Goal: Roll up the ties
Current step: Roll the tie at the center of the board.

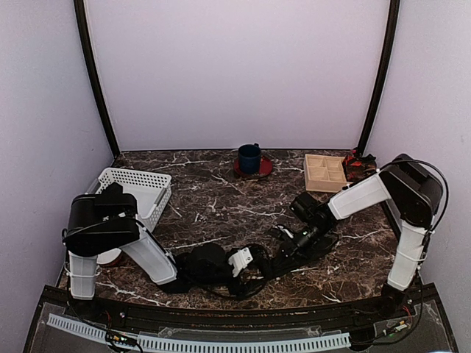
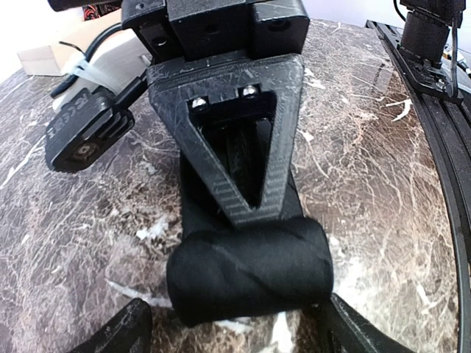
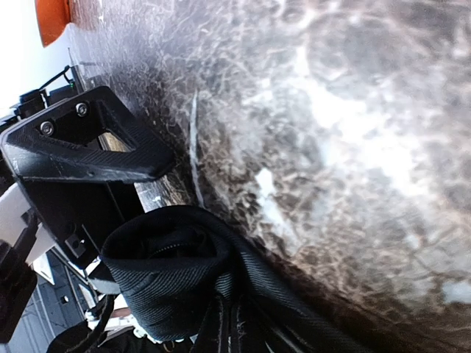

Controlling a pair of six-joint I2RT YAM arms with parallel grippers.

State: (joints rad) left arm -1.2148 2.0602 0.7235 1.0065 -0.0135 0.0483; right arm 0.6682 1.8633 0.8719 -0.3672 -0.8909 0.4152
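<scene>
Looking through the left wrist camera, we find the black tie [image 2: 250, 276] partly rolled. One end is a fat coil lying on the marble table [image 2: 383, 184] near its front edge, and the flat strip runs away from it beneath the right gripper [image 2: 250, 213]. The left gripper [image 2: 235, 334] is spread wide, with one fingertip just beside each end of the coil and nothing clasped. We read that stance as a cradle: with the jaws released around the roll, the arm can nudge or re-take the coil without crushing it.

The right gripper's triangular finger lies flat along the strip, its tip right at the back of the coil. We judge it is there to pin the fabric and keep it straight and taut, so that the roll grows evenly rather than skewing. We cannot tell whether it is clamped on the strip or only pressing from above, though both its fingers show, shut together, in the right wrist view. The right wrist camera shows the coil's spiral end close up, and it looks wound firmly enough to keep its shape.

From above, both arms meet at the near middle of the table, well apart from the white basket [image 1: 136, 193], the blue mug [image 1: 249, 157] and the wooden tray [image 1: 325, 173]. We think rolling is under way, though we cannot see how much strip is left to roll.
</scene>
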